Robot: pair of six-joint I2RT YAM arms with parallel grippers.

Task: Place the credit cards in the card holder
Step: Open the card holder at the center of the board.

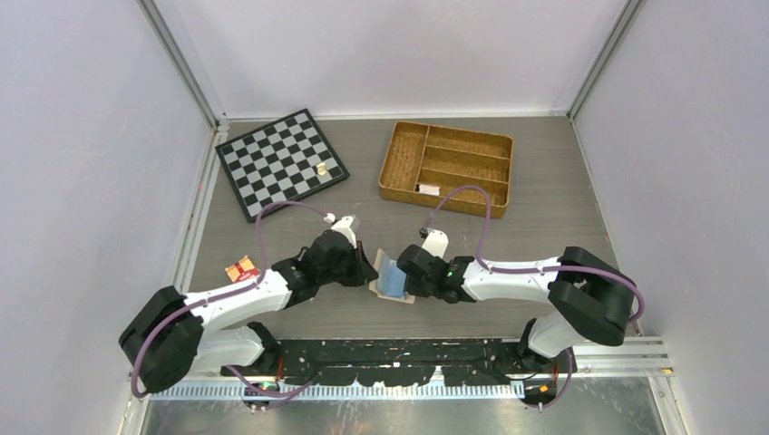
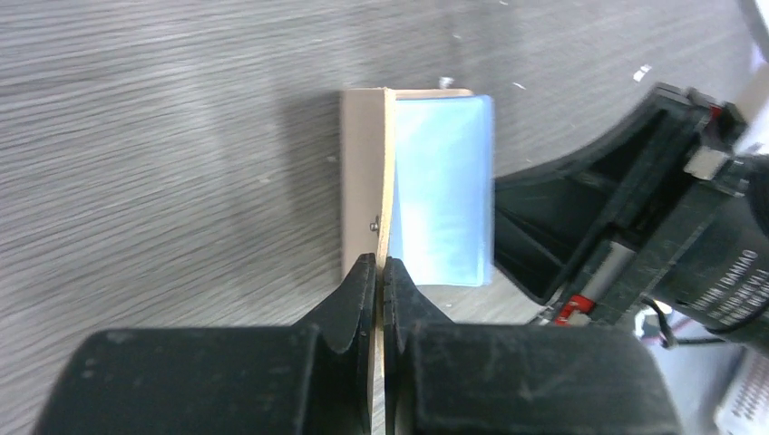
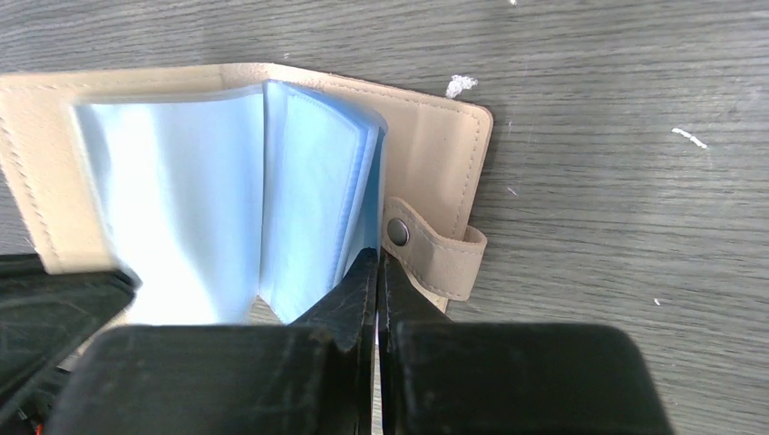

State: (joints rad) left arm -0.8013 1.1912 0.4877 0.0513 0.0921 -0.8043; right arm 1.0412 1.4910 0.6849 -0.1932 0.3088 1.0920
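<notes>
Right wrist: card holder (image 3: 435,136) open, snap tab (image 3: 444,258) pts frame-right.

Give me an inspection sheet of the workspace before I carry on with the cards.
Surface: grey wood-grain table, a few white specks beside the card holder.
Job's things: card holder held open, pale blue sleeves fanned; no loose card seen.
Clutter: chessboard with one small piece; wicker tray with one small item; red-brown packet.
Pincers: left pincer shut on the holder's beige cover; right pincer shut on the sleeves' edge.
Cables: purple cables loop off both arms; none on the card holder.
Surroundings: pale walls, metal posts.
</notes>
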